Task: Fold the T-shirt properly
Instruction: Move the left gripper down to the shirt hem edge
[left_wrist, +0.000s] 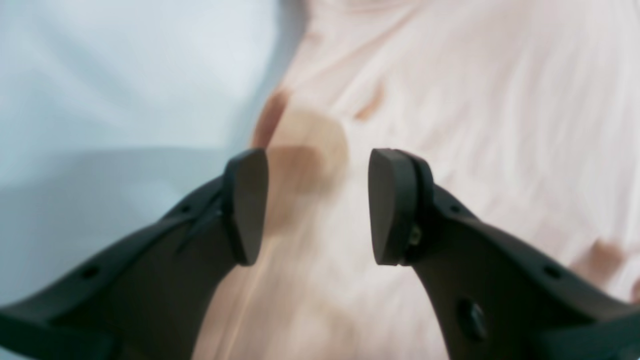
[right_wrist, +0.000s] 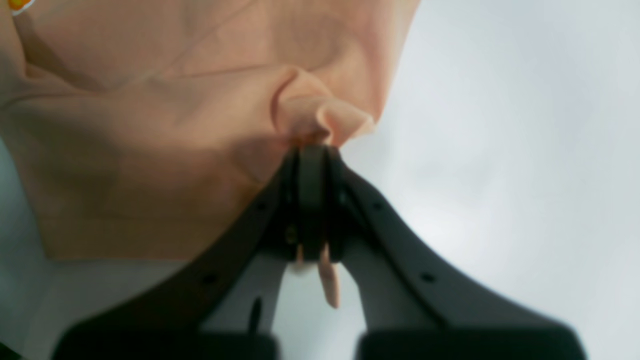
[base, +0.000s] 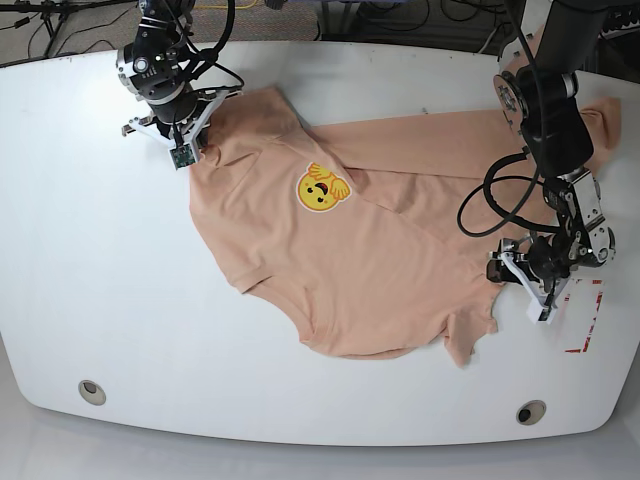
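Left wrist: left claw gaping, empty, above T-shirt edge; surface alongside. Right wrist: right claw pinched tight on bunched T-shirt fabric. Base: T-shirt spread slantwise across surface, long axis running claw to claw, left claw nearer loose hem.

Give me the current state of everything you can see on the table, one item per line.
T-shirt: spread on the table, wrinkled, not yet folded, emoji print facing up.
Emoji print: visible, uncovered.
Left end effector: open, over the shirt's edge, nothing between its pads.
Right end effector: shut on a bunched bit of the T-shirt's edge.
Table: white, bearing the shirt.
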